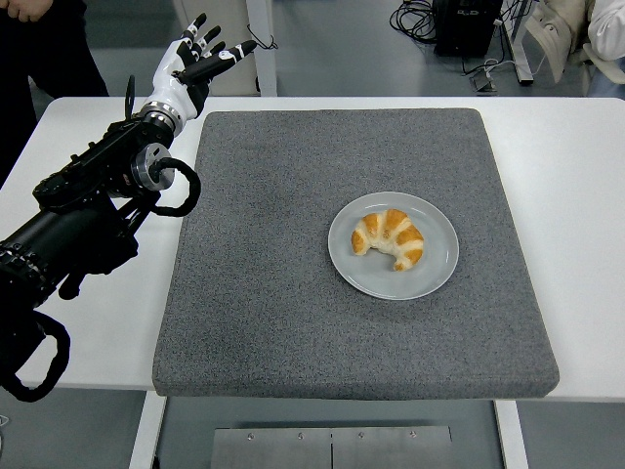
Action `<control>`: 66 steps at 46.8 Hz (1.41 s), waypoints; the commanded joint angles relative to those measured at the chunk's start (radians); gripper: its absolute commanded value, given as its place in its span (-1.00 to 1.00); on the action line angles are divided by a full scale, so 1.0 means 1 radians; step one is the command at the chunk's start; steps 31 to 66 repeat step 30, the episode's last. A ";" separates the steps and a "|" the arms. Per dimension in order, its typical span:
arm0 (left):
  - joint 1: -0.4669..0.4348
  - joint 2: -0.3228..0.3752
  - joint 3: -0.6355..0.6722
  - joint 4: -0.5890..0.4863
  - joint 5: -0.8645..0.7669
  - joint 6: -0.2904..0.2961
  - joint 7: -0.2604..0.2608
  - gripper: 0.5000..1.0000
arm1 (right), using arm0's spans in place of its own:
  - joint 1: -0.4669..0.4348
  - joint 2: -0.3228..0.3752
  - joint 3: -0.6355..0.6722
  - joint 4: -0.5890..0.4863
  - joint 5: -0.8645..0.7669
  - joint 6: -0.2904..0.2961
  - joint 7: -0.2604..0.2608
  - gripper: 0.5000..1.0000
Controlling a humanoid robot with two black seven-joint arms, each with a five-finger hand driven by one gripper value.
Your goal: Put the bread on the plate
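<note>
A golden croissant (388,237) lies on the grey round plate (433,276), right of the middle of the grey foam mat (273,293). My left hand (196,59) is raised over the table's far left edge, well away from the plate, its fingers spread and holding nothing. The black left arm (88,210) runs from the left edge over the white table. No right arm shows.
The mat covers most of the white table (576,195). A person in dark clothes (44,49) stands at the top left corner. Cables and equipment (459,24) lie on the floor beyond the table's far edge.
</note>
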 commanded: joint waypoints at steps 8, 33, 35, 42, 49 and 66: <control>0.004 -0.001 0.000 0.077 -0.042 -0.081 -0.054 0.92 | -0.004 0.000 -0.004 0.003 0.000 0.000 0.000 1.00; 0.024 -0.001 -0.004 0.112 -0.045 -0.105 -0.098 0.92 | -0.002 0.000 -0.001 0.003 0.000 0.000 0.000 1.00; 0.024 -0.001 -0.004 0.112 -0.045 -0.105 -0.098 0.92 | -0.002 0.000 -0.001 0.003 0.000 0.000 0.000 1.00; 0.024 -0.001 -0.004 0.112 -0.045 -0.105 -0.098 0.92 | -0.002 0.000 -0.001 0.003 0.000 0.000 0.000 1.00; 0.024 -0.001 -0.004 0.112 -0.045 -0.105 -0.098 0.92 | -0.002 0.000 -0.001 0.003 0.000 0.000 0.000 1.00; 0.024 -0.001 -0.004 0.112 -0.045 -0.105 -0.098 0.92 | -0.002 0.000 -0.001 0.003 0.000 0.000 0.000 1.00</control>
